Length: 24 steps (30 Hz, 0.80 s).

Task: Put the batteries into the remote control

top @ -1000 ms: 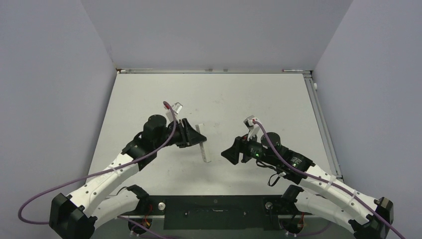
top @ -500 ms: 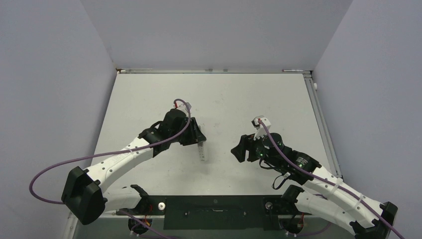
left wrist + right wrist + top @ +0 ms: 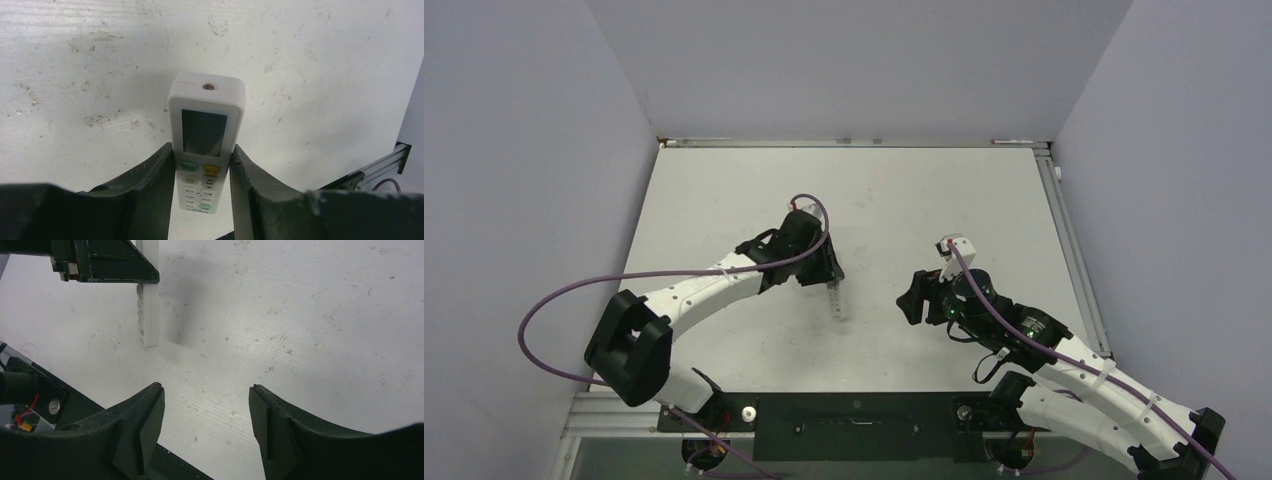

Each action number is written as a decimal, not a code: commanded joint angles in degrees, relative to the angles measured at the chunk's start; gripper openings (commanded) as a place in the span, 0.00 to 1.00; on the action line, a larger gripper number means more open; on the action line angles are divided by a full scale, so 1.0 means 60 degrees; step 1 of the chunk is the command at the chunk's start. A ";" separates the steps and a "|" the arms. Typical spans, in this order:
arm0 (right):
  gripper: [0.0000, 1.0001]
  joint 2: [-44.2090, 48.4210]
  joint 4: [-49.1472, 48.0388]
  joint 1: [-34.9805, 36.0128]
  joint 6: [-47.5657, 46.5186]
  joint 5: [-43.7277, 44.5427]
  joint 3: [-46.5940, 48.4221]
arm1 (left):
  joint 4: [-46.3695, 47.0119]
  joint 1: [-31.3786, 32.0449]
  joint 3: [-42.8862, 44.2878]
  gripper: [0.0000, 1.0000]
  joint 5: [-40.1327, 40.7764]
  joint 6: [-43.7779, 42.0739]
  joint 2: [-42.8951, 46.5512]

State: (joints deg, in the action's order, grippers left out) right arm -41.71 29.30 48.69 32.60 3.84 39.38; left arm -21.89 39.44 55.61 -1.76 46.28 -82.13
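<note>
The remote control is a slim white bar with a dark screen and green and yellow buttons. My left gripper is shut on its two long sides, with the button face toward the wrist camera. In the top view the remote sticks out toward me from the left gripper, near the table's middle. It also shows in the right wrist view, below the left gripper. My right gripper is open and empty to the right of the remote, its fingers over bare table. The batteries are not in view.
The white table is scuffed, with grey walls on three sides. An aluminium rail runs along the right edge. A black mounting plate with the arm bases lies at the near edge.
My left arm has come down and turned its gripper further over the remote, which now looks shorter from above. My right gripper has drawn back a little to the right.
</note>
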 commanded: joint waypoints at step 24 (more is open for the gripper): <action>0.61 -0.0386 -0.0303 -0.0072 -0.0021 0.0621 -0.0203 | 0.0001 0.0029 0.1958 0.03 -0.0014 -0.0042 -0.3257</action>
State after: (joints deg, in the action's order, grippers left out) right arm -43.88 29.65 48.69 32.56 6.09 38.46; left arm -22.20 39.44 64.34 -1.78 46.09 -100.36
